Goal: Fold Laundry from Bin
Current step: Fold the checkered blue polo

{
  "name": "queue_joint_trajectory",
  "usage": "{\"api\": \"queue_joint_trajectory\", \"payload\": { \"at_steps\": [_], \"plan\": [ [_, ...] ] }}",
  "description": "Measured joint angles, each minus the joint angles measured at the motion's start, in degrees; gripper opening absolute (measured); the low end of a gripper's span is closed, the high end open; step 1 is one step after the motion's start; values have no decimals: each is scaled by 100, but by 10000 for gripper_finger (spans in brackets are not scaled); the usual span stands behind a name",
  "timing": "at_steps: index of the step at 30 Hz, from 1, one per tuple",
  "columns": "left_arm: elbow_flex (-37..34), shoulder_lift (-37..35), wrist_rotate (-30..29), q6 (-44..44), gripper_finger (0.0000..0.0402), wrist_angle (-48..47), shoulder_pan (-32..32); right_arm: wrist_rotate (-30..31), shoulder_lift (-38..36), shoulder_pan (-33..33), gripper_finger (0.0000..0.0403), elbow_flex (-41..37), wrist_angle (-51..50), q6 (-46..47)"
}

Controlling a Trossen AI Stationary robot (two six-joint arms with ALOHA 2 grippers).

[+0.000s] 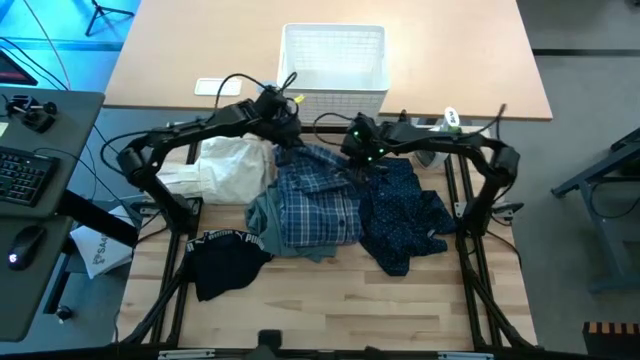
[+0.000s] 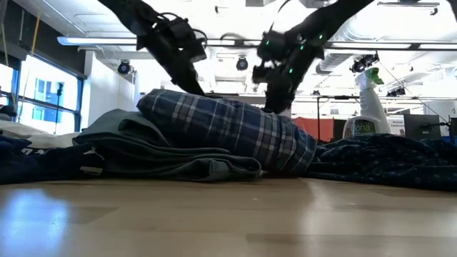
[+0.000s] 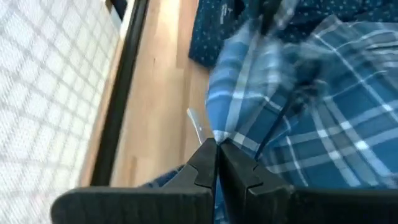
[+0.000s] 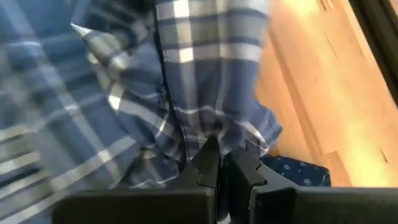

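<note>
Table, left to right. Black piece w/ white lettering lies at near-left. White cloth is bunched at left, just beside the plaid shirt.

Left gripper sits at the shirt's far-left edge, close to the bin. Wrist view: fingers pressed together, a thin fold of plaid shirt pinched at the tips.

Plaid shirt is at centre, heaped over the grey-green top, which shows only along the shirt's left and near edges. Bin stands upright on the far side of the table; appears empty from above.

Right gripper sits at the shirt's far-right edge. Wrist view: fingers shut on a gathered bunch of shirt fabric.

Dotted garment lies crumpled at right, touching the shirt.

Low view: both grippers' tips hidden behind the shirt mound. Spray bottle stands at far right.
</note>
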Motion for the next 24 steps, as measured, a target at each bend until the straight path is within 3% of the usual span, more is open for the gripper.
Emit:
{"api": "queue_joint_trajectory", "payload": {
  "at_steps": [5, 10, 12, 17, 21, 24],
  "plan": [
    [-286, 287, 10, -144, 0, -112, 71, 558, 446, -73, 3, 0, 246, 419],
    [-520, 835, -28, -320, 0, 300, 58, 561, 597, -153, 6, 0, 276, 909],
    [-516, 1057, -295, -315, 2, 309, 58, 516, 597, -153, 16, 0, 297, 1063],
    [-309, 1182, -1319, -100, 7, 327, 91, -356, 461, -153, 67, -2, 417, 1265],
    [-94, 1108, -1604, 219, 10, 272, 150, -1212, 275, -129, 99, -2, 731, 1222],
    [137, 1022, -1607, 331, 10, 241, 185, -1424, 277, -106, 102, -2, 1011, 1261]
  ]
}}
